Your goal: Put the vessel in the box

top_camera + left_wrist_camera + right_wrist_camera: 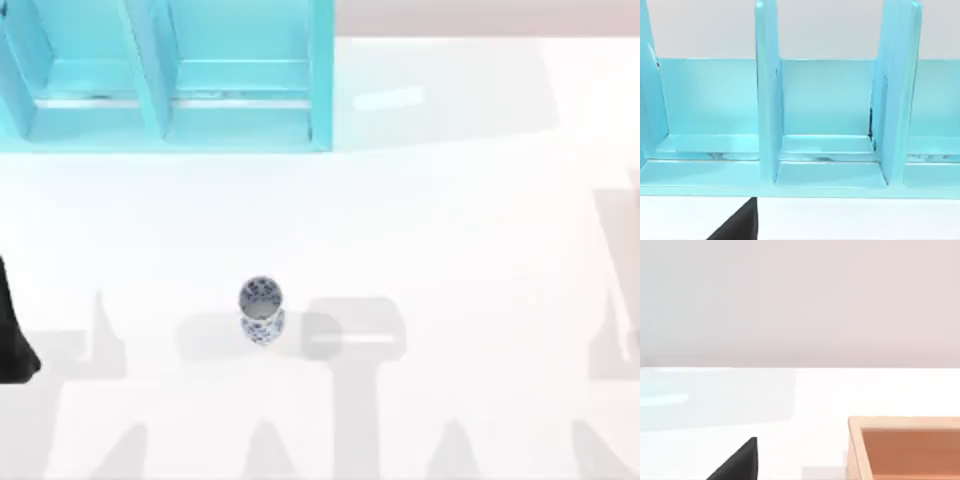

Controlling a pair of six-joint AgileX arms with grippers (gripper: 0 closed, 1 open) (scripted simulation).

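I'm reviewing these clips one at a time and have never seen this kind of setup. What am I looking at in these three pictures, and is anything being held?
This is a simulated two-armed AgileX robot at a white table. One picture looks down from above; the other two come from cameras on each arm's wrist.

From above, a small white vessel with blue dots stands upright near the table's middle, touched by nothing. A turquoise shelf unit with compartments sits at the far left; the left wrist camera faces it. The dark shape at the left edge is part of the left arm. The right wrist camera catches the corner of an orange-brown box.

Nothing is held yet.
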